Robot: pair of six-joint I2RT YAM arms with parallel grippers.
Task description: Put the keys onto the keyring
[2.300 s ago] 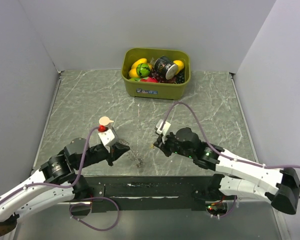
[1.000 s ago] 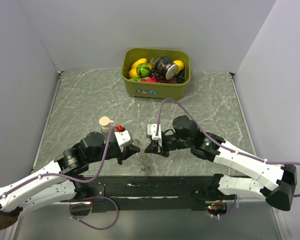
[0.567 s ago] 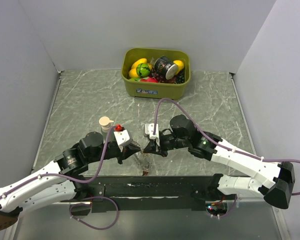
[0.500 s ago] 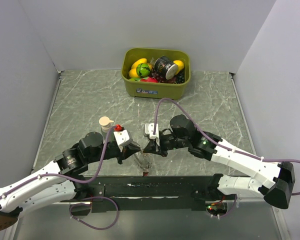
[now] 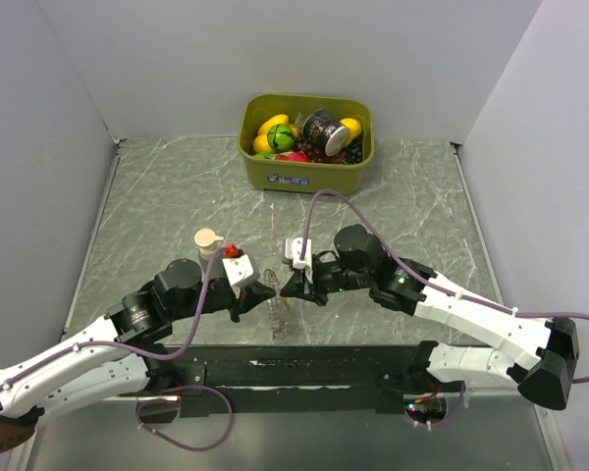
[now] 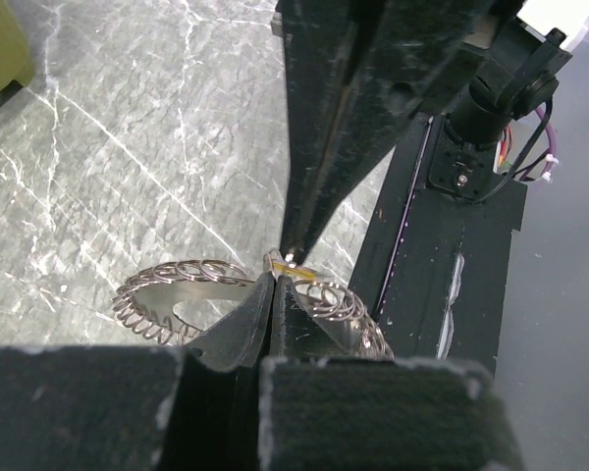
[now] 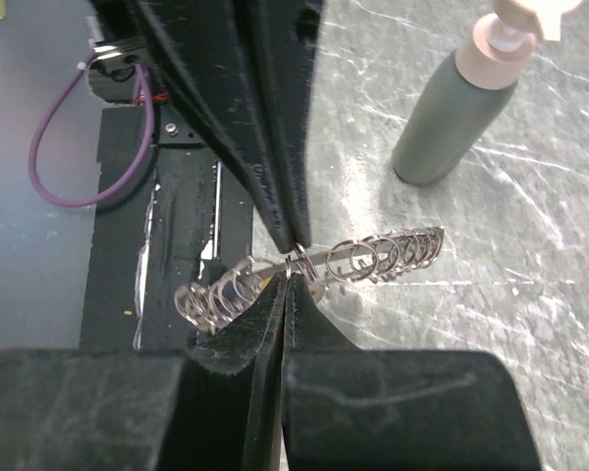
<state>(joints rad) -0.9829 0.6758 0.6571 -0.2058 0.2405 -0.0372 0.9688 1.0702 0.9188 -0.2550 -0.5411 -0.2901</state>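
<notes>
The keyring is a chain of silvery rings, hanging off the table between both grippers. My left gripper is shut on it; in the left wrist view its rings spread to both sides. My right gripper is shut, tip to tip with the left. In the right wrist view a small ring sits at its tip beside the keyring. A small yellow bit, apparently the yellow key, shows at the fingertips. Red and blue keys are out of view.
An olive-green bin of toy fruit and a can stands at the back. A grey-green pump bottle stands left of the grippers, also in the right wrist view. The black base plate runs along the near edge.
The left gripper kept the keyring held up and moved slightly right. The right gripper moved left to meet it. Over the last half second the grippers have barely shifted, but the keyring has turned.
</notes>
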